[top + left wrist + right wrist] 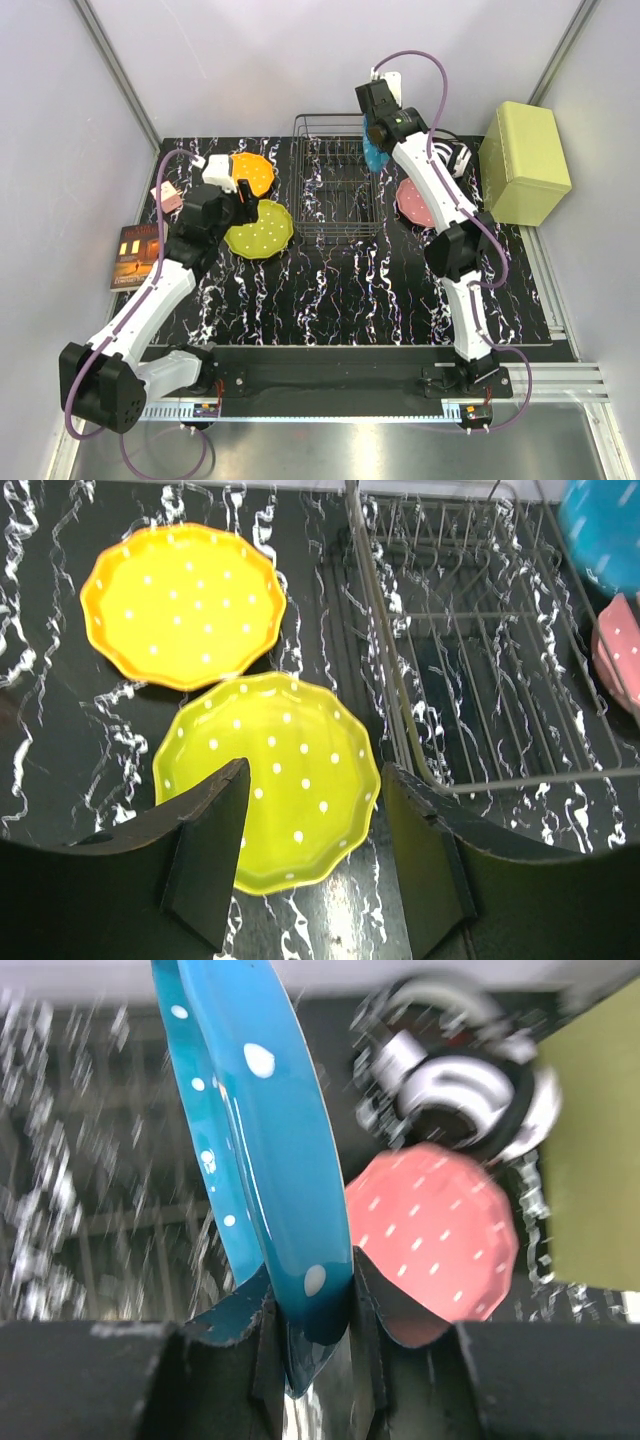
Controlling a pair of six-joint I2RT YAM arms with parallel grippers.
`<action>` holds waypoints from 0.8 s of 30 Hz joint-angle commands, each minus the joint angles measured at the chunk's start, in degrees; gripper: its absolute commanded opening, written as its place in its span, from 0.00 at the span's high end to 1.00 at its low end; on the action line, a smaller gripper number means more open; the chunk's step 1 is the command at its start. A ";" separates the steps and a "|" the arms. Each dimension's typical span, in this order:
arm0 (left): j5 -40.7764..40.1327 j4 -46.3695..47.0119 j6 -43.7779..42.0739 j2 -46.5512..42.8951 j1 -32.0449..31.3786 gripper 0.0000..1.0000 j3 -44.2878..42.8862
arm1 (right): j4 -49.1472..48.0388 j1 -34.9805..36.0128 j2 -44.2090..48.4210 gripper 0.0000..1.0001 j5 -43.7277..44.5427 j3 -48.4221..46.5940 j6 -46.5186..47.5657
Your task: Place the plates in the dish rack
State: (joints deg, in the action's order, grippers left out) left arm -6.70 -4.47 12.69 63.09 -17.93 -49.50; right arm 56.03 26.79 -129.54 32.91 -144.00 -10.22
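The grey wire dish rack (336, 190) stands at the table's back centre with no plate in it. My right gripper (378, 140) is shut on the blue plate (262, 1160), held on edge above the rack's right side (373, 155). The pink plate (412, 203) lies flat right of the rack, also in the right wrist view (435, 1230). The orange plate (252, 172) and the yellow-green plate (260, 229) lie flat left of the rack. My left gripper (315, 865) is open above the yellow-green plate. The orange plate (182, 602) lies beyond it.
A yellow-green box (524, 162) stands at the right back. A small pink item (167, 197) and a dark book (132, 256) lie at the left edge. A black and white roll-like object (455, 1075) sits behind the pink plate. Grey walls enclose the table.
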 commanded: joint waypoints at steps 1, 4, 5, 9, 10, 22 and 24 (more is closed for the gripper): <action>0.28 2.18 1.72 -2.09 0.18 0.40 1.68 | -14.80 1.60 -0.27 1.00 15.16 -7.60 -0.16; 0.63 2.18 1.99 -2.62 0.27 0.40 2.56 | -17.18 2.57 -2.56 1.00 17.10 -8.57 1.69; 0.72 2.27 2.08 -2.71 0.27 0.40 2.65 | -17.97 2.92 -3.52 1.00 16.84 -8.66 2.39; 0.64 2.10 1.90 -3.23 0.27 0.40 3.09 | -19.38 3.10 -5.37 1.00 16.66 -9.01 3.18; 0.55 2.10 1.81 -3.24 0.18 0.40 3.18 | -20.16 3.10 -5.72 1.00 17.19 -9.10 3.62; 0.46 2.80 1.90 -2.01 0.27 0.40 3.62 | -22.37 3.54 -8.10 1.00 17.89 -7.44 4.77; 0.55 2.71 1.90 -1.83 0.27 0.40 3.35 | -22.37 3.80 -8.36 1.00 18.94 -6.91 4.68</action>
State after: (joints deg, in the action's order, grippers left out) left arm -6.42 -4.60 14.02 61.45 -17.89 -46.24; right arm 42.02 29.82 -140.46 45.95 -148.90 -5.04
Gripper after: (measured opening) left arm 0.602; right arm 0.306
